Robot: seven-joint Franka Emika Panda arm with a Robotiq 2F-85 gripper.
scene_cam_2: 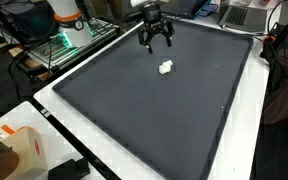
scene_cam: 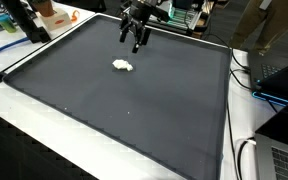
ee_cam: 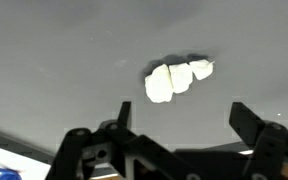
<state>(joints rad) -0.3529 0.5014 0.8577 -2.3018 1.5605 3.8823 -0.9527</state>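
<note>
The white lump (scene_cam: 122, 66) lies on the dark mat (scene_cam: 134, 115), by itself, a soft-looking, uneven thing (I can't make out what it's made of). In the wrist view it (ee_cam: 174, 80) shows as a bigger blob with two smaller bits joined in a row at one side, sitting just past the fingertips and roughly in line with the gap between them.

The claw (scene_cam: 136, 44) hangs above the mat with its fingers (ee_cam: 246, 112) spread wide and nothing between them. It isn't touching the lump. In both exterior views the lump (scene_cam_2: 165, 68) rests lower than the claw (scene_cam_2: 156, 44) and a short way off to one side, near but clearly apart.

Under the claw the mat (scene_cam_2: 134, 110) covers most of the white table (scene_cam: 24, 130), and the claw is up by the mat's far edge, so most of the dark sheet stretches away from it towards the cameras. Well off from the claw, beyond the mat's side edge, cables (scene_cam: 246, 80) trail over the table's bare strip, and a laptop (scene_cam: 284, 150) sits at the corner. A cream box (scene_cam: 52, 15) stands past the mat's far corner, also well clear of the claw.
</note>
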